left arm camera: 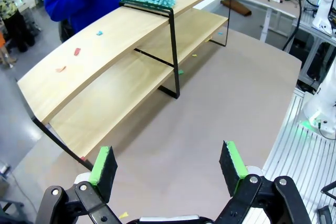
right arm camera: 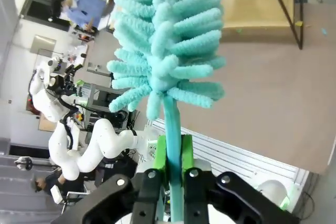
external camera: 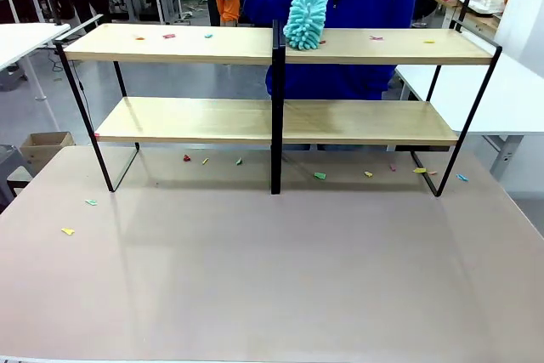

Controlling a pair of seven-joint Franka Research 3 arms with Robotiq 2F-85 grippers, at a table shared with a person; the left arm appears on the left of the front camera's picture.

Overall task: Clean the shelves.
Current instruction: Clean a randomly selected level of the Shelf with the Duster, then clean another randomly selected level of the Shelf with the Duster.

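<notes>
The shelves (external camera: 170, 44) stand across the far half of the table, two light-wood boards in a black frame with a centre post. Small coloured paper scraps (external camera: 168, 36) lie on the top board. A person in a blue top holds a teal fluffy duster (external camera: 306, 16) on the top board beside the centre post. In the left wrist view my left gripper (left arm camera: 168, 162) hangs open over the table, well short of the shelves (left arm camera: 105, 51), with nothing between its pads. My right gripper (right arm camera: 173, 148) is shut on the handle of a second teal duster (right arm camera: 168, 35), held off the table; one end of the shelves (right arm camera: 252, 3) lies beyond.
More scraps (external camera: 320, 175) lie on the mauve table (external camera: 272, 278) under the shelves, and some (external camera: 68, 231) near its left edge. White tables (external camera: 510, 99) flank both sides. A cardboard box (external camera: 42, 146) sits on the floor at the left.
</notes>
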